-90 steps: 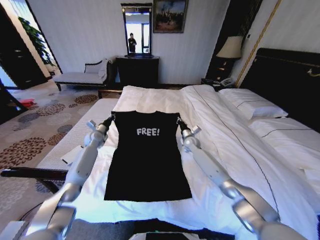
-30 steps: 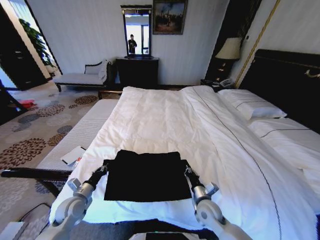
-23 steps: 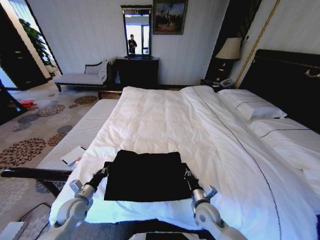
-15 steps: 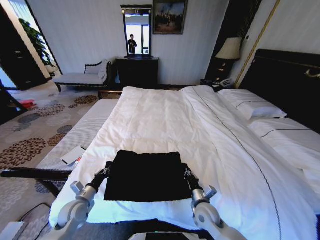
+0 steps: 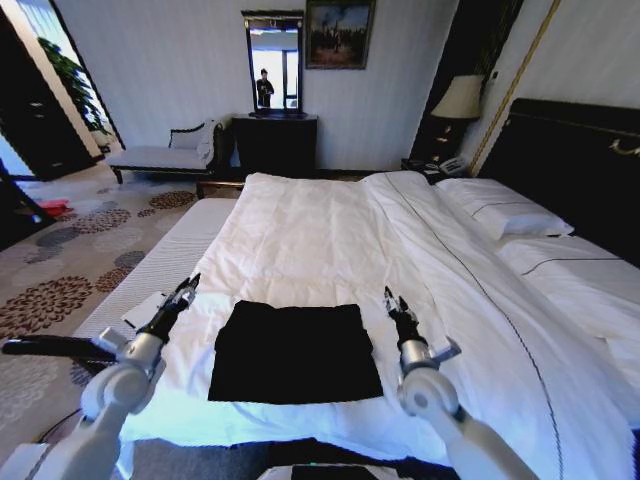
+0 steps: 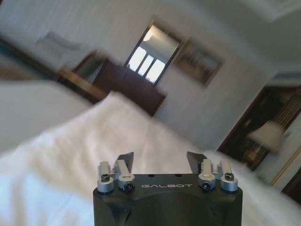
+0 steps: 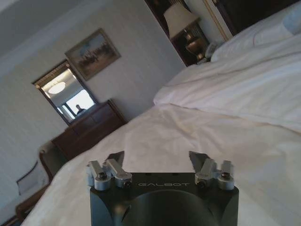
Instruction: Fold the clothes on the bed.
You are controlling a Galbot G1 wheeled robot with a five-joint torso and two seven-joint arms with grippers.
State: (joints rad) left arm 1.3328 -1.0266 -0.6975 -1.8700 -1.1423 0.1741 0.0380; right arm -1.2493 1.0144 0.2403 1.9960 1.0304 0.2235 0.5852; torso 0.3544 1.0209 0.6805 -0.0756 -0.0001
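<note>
The clothes, a black T-shirt, lie folded into a flat rectangle near the foot of the bed, plain black side up. My left gripper is raised off the duvet to the left of the fold, open and empty. My right gripper is raised to the right of the fold, also open with nothing between its fingers. In the left wrist view the left gripper points over the white duvet. In the right wrist view the right gripper points across the duvet.
A pale bench with a white pad on it runs along the bed's left side. White pillows and a dark headboard are at the right. A dresser with mirror and a chaise stand at the far wall.
The shirt's top half has been folded down onto its lower half. Both grippers have let go of the fold's corners, opened, and moved outward.
</note>
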